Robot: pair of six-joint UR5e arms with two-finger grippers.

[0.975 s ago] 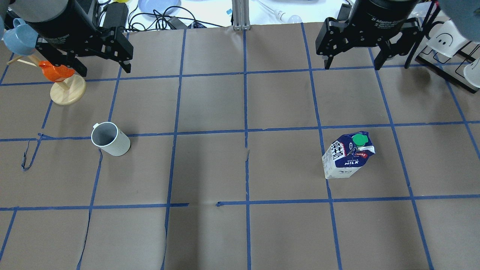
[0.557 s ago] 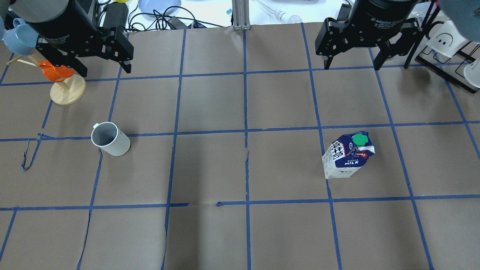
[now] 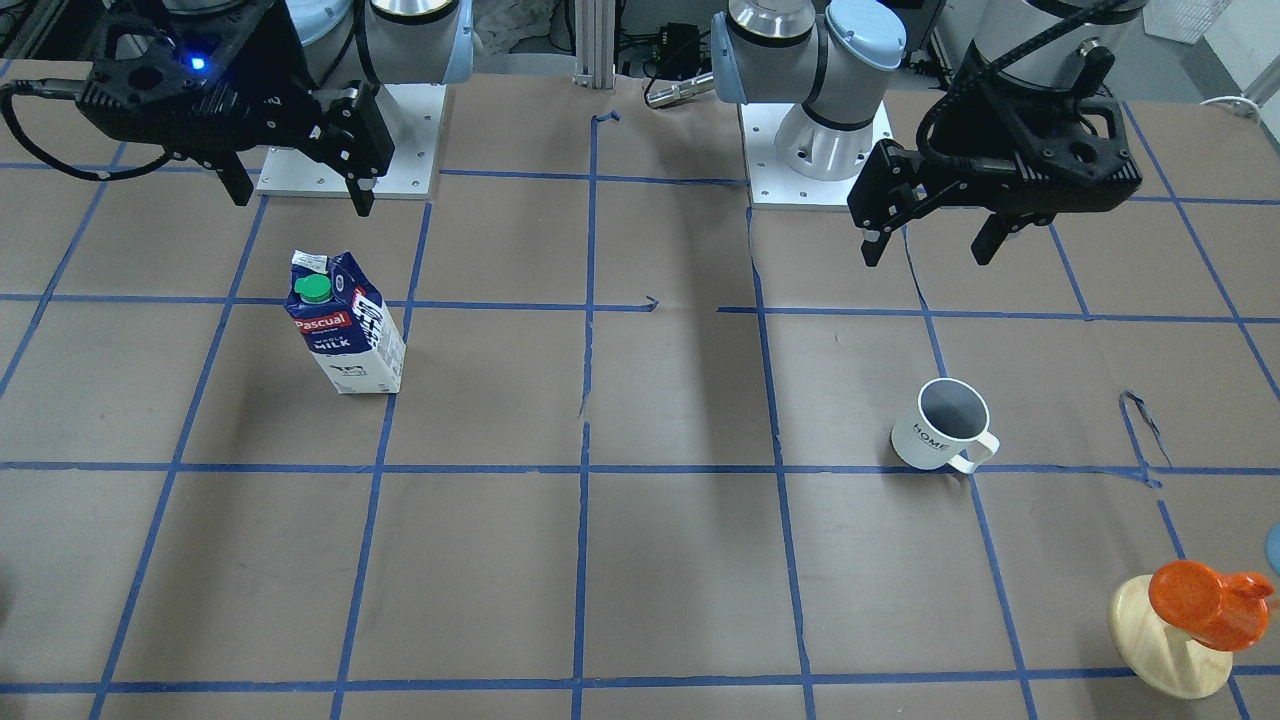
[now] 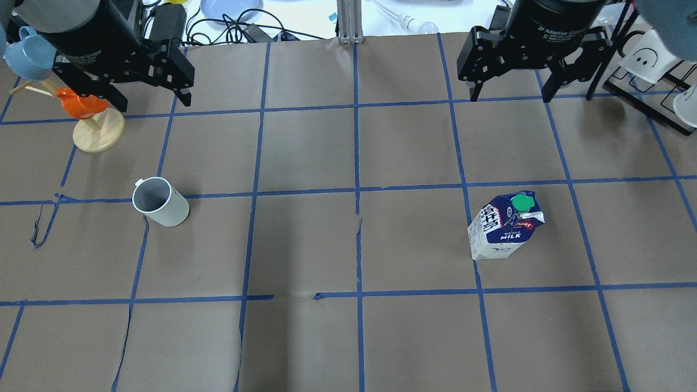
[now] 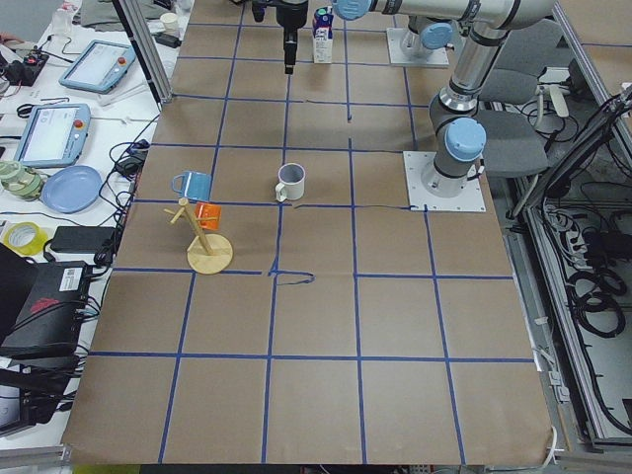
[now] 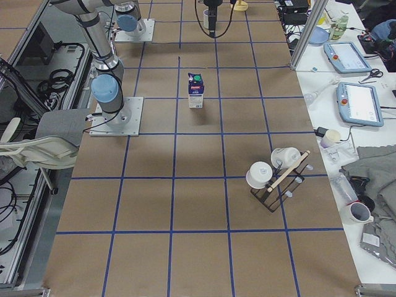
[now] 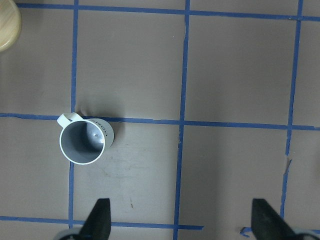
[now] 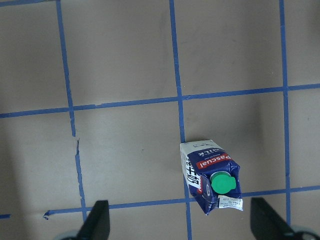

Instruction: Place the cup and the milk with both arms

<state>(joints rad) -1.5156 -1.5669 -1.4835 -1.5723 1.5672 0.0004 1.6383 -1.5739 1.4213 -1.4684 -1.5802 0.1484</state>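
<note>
The white cup (image 4: 160, 202) stands upright on the brown table, left of centre, with "HOME" on its wall in the front-facing view (image 3: 945, 425). In the left wrist view the cup (image 7: 85, 141) is left of the open fingers. The blue and white milk carton (image 4: 506, 226) with a green cap stands upright at the right; it also shows in the front-facing view (image 3: 345, 325) and the right wrist view (image 8: 211, 175). My left gripper (image 4: 152, 103) is open and empty, high above the table beyond the cup. My right gripper (image 4: 511, 98) is open and empty, high beyond the milk.
A wooden mug tree (image 4: 98, 133) with an orange cup (image 4: 81, 104) and a blue cup (image 4: 27, 54) stands at the far left, well away from my left gripper. A black rack with white cups (image 4: 648, 60) is at the far right. Cables and a blue plate (image 4: 228, 8) lie past the far edge.
</note>
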